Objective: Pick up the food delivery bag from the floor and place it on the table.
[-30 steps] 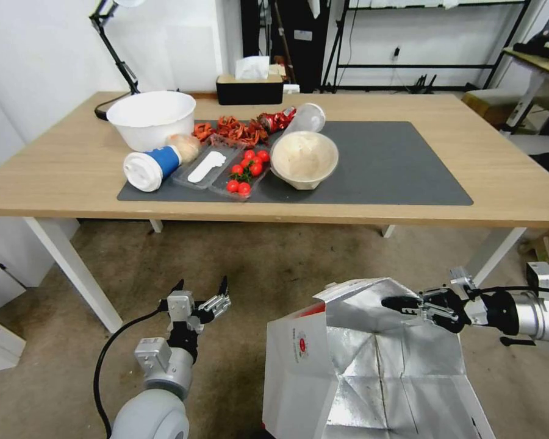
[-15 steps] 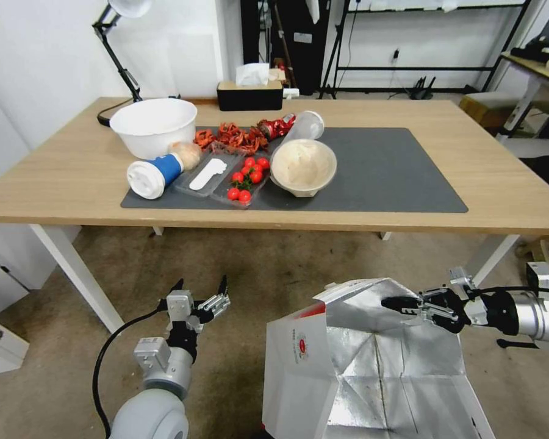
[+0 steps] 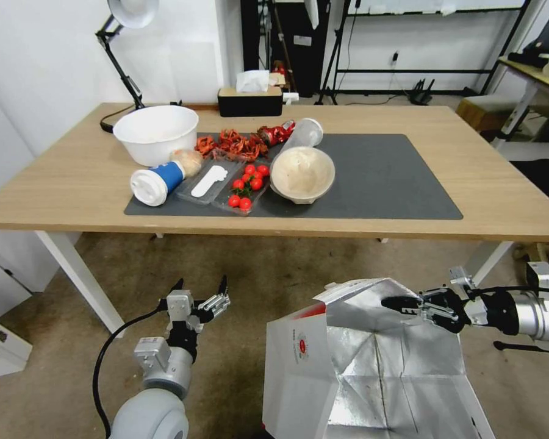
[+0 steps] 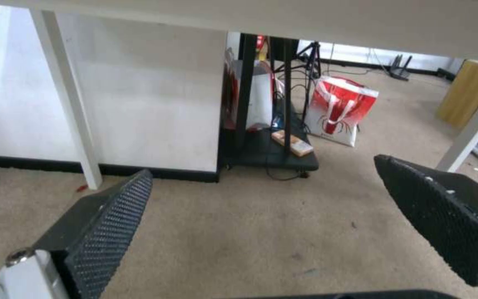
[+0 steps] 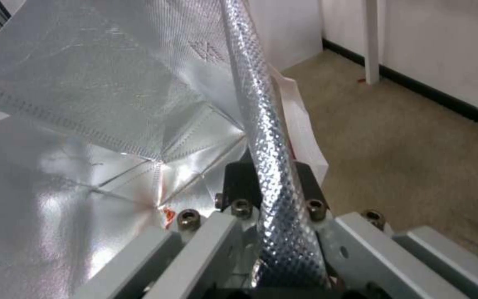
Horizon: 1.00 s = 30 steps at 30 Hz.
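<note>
Now right pincer [image 3: 399,303] pinches delivery bag's [image 3: 372,360] rim.

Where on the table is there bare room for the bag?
The dark mat's right half, past the tan bowl, is bare, as is the wood beyond. The left half is crowded: white bowl, cup, tomatoes.

I read no legible text; round red logo [image 3: 302,346] on food delivery bag [image 3: 372,360] too small.
</note>
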{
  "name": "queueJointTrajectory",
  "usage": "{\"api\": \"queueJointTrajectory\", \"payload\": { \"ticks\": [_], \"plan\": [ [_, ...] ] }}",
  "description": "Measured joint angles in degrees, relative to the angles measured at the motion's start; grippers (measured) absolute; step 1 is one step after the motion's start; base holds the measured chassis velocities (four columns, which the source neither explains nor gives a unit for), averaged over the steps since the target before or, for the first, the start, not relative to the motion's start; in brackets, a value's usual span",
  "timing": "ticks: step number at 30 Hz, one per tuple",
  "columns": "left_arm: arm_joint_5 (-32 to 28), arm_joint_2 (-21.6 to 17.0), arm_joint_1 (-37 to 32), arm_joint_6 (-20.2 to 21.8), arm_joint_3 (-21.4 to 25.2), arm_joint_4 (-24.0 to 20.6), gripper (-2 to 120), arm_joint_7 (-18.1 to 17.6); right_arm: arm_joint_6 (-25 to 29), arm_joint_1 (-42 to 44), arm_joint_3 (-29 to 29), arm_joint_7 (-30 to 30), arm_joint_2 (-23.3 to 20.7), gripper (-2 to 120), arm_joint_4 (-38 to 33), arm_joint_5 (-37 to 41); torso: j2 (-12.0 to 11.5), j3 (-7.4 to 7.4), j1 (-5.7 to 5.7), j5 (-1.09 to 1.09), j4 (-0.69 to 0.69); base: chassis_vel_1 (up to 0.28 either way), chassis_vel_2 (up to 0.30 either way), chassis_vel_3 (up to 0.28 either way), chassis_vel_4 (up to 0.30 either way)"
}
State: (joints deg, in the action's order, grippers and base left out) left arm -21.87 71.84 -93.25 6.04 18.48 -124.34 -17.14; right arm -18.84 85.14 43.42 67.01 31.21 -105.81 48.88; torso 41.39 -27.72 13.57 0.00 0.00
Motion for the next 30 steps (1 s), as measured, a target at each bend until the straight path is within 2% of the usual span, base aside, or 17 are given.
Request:
{"api": "queueJointTrajectory", "payload": {
  "ticks": [30],
  "plan": [
    [0.13, -0.01, -0.03, 0.07, 0.0, -0.17, 100, -0.02, 0.09, 0.06, -0.05, 0.04, -0.02, 0, 0.07, -0.17, 7.42, -4.29, 3.11, 0.0, 0.0, 0.0, 0.0, 0.0, 0.0]
  ]
}}
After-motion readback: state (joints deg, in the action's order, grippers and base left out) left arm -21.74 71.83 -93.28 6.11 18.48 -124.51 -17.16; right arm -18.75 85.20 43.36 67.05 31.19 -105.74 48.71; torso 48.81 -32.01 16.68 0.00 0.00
